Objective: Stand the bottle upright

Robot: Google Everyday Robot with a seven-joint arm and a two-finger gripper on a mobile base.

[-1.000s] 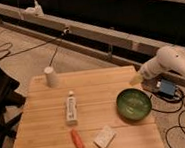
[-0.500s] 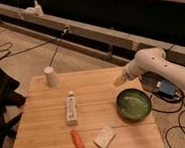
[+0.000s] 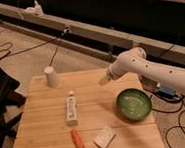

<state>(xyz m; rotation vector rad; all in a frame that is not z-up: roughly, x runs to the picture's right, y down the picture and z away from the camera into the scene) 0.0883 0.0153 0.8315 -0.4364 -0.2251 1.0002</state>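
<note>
Pincer hovers above the counter's far edge, right of centre; open or closed cannot be told. Bottle lies flat mid-counter, well apart from it: nothing done, grasp and righting remain. Cup at far left corner, bowl by right edge, carrot and block at near edge; approach looks unobstructed

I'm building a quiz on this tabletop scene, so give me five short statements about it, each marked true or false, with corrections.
1. The bottle lies on its side on the table. True.
2. The gripper holds the bottle. False: it hovers near the table's far edge, apart from the bottle.
3. The green bowl sits to the bottle's right in the view. True.
4. The paper cup lies tipped over. False: it stands.
5. The orange piece is inside the bowl. False: it lies on the table beside the white block.
</note>
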